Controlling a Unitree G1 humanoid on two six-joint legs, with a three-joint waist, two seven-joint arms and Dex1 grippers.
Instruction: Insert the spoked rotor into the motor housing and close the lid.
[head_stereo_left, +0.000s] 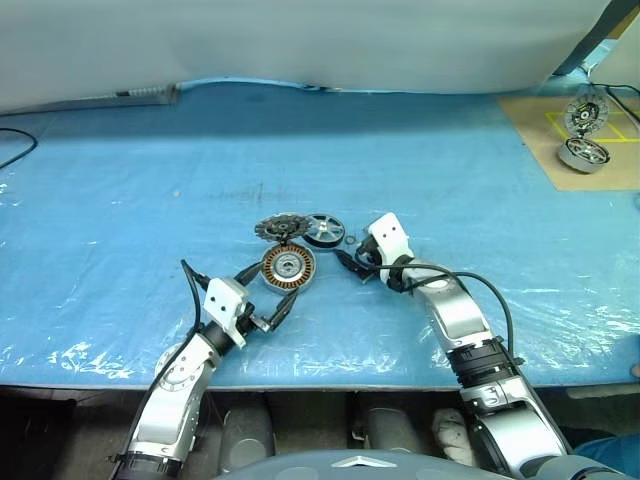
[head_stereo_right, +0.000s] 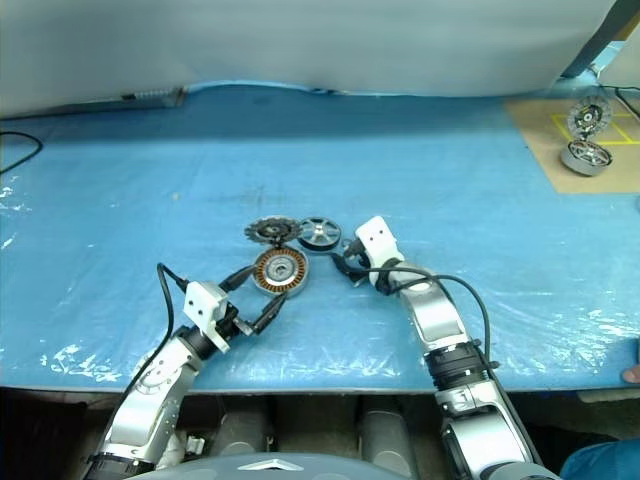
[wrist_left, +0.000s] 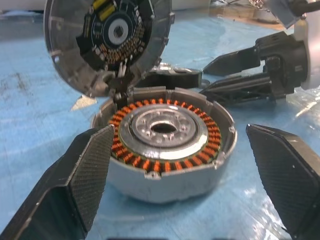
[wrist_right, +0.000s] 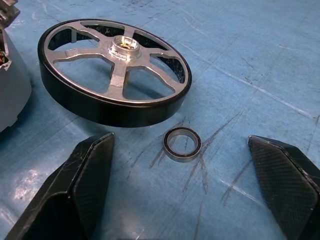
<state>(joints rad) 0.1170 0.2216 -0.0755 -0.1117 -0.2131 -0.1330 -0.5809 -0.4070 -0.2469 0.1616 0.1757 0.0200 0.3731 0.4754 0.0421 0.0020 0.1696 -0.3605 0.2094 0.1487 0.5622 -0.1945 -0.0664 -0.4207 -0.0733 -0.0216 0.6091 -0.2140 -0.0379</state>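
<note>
The motor housing (head_stereo_left: 288, 266), a grey cup with copper windings, sits mid-table. Its lid (head_stereo_left: 277, 228) stands tilted up just behind it, and its inner face (wrist_left: 110, 40) shows a circuit board. The spoked rotor (head_stereo_left: 324, 229), black-rimmed with silver spokes, lies flat to the right of the lid. My left gripper (head_stereo_left: 278, 281) is open at the housing's near side, and the housing (wrist_left: 165, 150) sits ahead between its fingers. My right gripper (head_stereo_left: 352, 255) is open to the right of the housing and short of the rotor (wrist_right: 115, 75). It holds nothing.
A small metal ring (wrist_right: 182, 144) lies on the blue sheet between the right gripper's fingers, just to the right of the rotor. At the back right, a brown board (head_stereo_left: 530, 125) carries two more motor parts (head_stereo_left: 585, 152). A black cable (head_stereo_left: 15, 145) lies at the far left.
</note>
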